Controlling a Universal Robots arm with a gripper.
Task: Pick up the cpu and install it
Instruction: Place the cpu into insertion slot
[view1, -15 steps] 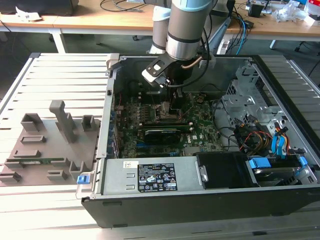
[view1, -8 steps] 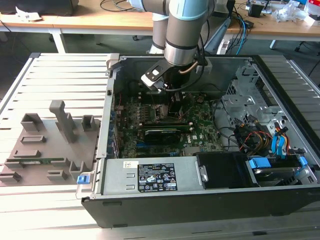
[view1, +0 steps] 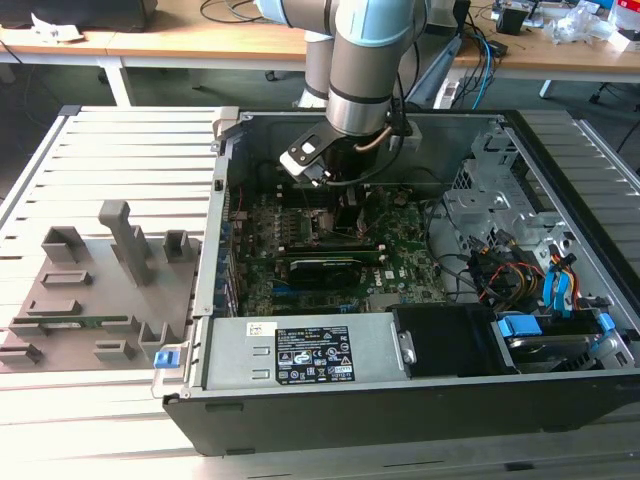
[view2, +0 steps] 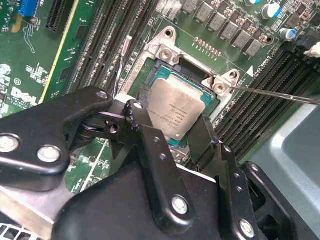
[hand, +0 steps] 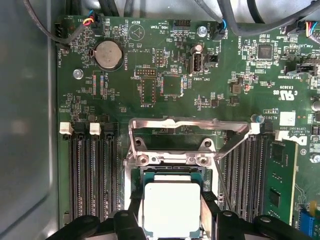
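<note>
The pincer (view2: 172, 114) grips the cpu (view2: 177, 107) by opposite edges over the open socket (view2: 192, 67). Seating is in hand, likely needing square alignment and a gentle release.

Even bright light; cpu (hand: 171, 210) lid washed pale, perhaps glare; case (view1: 420, 410) interior dim

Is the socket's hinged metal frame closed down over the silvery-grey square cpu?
No. In the first wrist view the silvery hinged metal frame stands swung open, leaving the silvery-grey square cpu bare within the black end effector.
</note>
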